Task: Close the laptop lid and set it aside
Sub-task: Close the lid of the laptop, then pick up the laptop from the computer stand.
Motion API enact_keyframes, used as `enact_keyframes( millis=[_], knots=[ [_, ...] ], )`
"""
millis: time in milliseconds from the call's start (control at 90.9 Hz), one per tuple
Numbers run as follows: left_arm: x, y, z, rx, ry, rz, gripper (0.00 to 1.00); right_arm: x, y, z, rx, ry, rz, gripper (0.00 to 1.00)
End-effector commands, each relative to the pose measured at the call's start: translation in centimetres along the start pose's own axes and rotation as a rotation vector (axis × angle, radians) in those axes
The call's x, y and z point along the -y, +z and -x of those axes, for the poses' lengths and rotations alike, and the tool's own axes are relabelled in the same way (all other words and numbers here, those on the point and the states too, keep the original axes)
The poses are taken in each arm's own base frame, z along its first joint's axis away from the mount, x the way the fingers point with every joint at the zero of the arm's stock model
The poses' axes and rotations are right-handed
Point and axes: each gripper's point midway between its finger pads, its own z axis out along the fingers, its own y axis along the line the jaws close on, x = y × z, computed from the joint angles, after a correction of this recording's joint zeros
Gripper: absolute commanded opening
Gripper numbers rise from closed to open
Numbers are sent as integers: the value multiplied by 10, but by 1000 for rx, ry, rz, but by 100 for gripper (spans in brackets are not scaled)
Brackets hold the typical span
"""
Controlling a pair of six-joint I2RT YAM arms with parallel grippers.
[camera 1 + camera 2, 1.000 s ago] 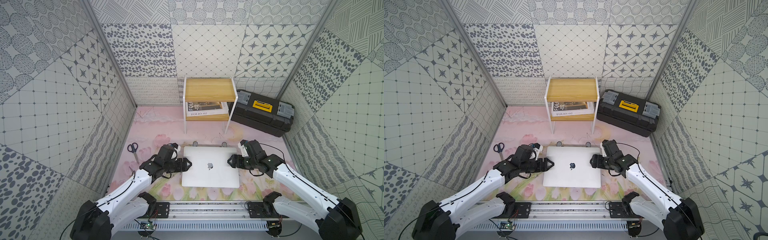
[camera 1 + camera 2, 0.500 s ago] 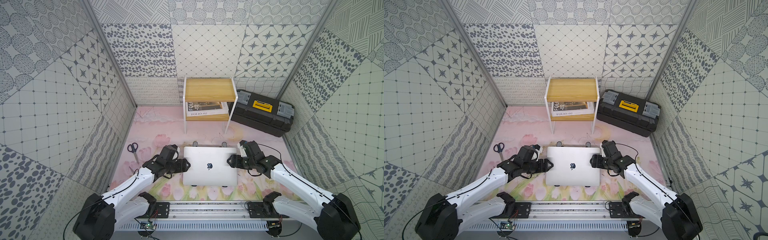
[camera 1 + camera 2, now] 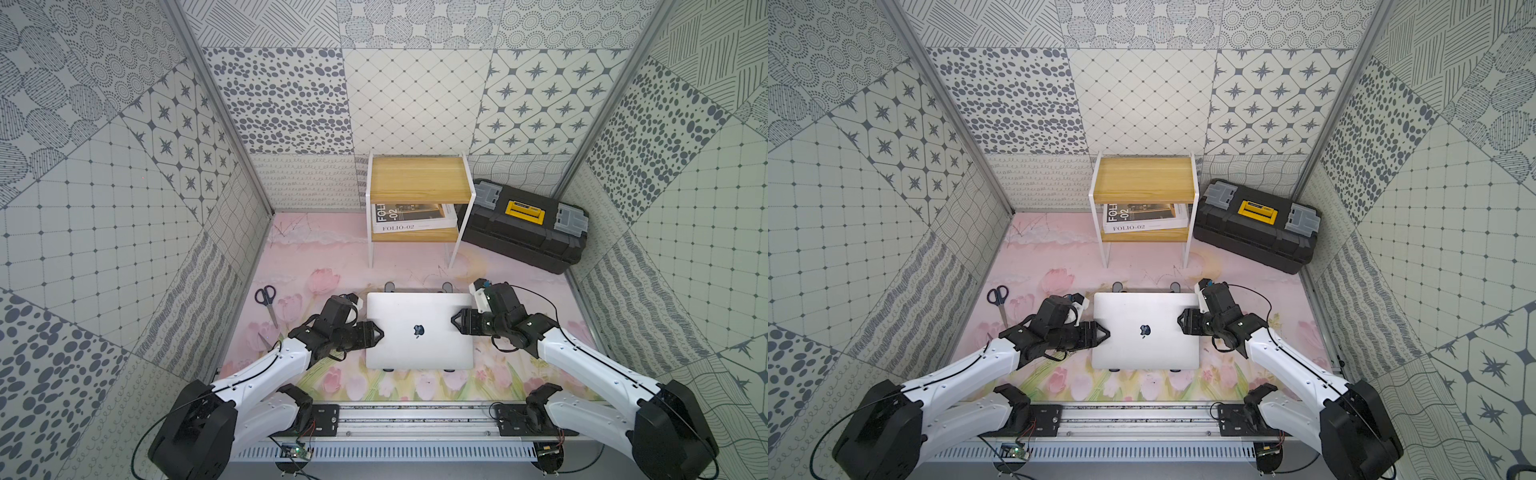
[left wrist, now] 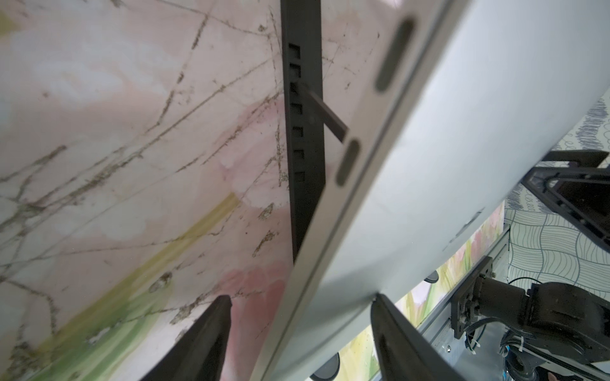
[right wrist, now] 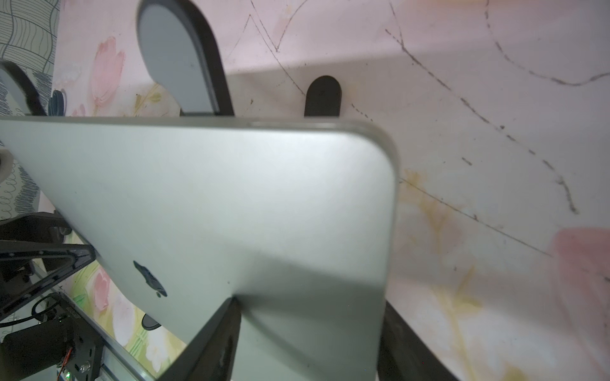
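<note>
The silver laptop [image 3: 419,353] [image 3: 1146,353] lies flat over its dark stand [image 3: 390,286] near the table's front, with the laptop lid [image 3: 419,307] down and its apple logo facing up. My left gripper [image 3: 380,334] [image 4: 300,297] straddles its left edge. One finger [image 4: 389,330] rests on the lid. The other finger [image 4: 211,333] hangs below the base with a gap. My right gripper [image 3: 455,322] [image 5: 310,303] straddles the right edge the same way, one finger [image 5: 221,333] on the lid and the other under the base.
Scissors [image 3: 266,297] lie left of my left arm. At the back stand a yellow-topped white shelf [image 3: 417,183] holding a book [image 3: 411,218], and a black toolbox [image 3: 523,224] to its right. The arms' mounting rail [image 3: 415,419] runs along the front edge.
Both grippers have narrowed around the laptop's side edges. The laptop's outline has shrunk a little and the stand's front feet now show under its front edge.
</note>
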Motion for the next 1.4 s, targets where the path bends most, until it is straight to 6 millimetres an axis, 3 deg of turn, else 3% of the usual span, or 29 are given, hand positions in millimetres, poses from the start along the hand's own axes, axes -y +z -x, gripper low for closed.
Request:
enact_keyframes(
  millis=[0, 121, 209, 473, 726, 1079, 1387],
  knots=[
    [-23, 2, 4, 52, -32, 106, 70, -3, 12, 17, 53, -38, 7, 64],
    [-22, 2, 9, 70, -22, 105, 70, -4, 21, 18, 42, -39, 8, 64],
    [-22, -1, 13, 78, -12, 125, 70, -7, 21, 18, 33, -33, 22, 70],
    [-5, -16, 25, 141, 33, 22, 79, -16, -4, 19, 39, 75, 186, 79],
    [12, -12, 25, 137, 20, -159, 81, -7, 6, -11, -62, 95, 230, 79],
    [27, -8, 18, 111, 2, -348, 79, -23, 4, -22, -50, 77, 395, 72],
    [35, -3, 20, 84, -15, -406, 63, -43, -4, -16, -25, 104, 537, 58]
  ],
)
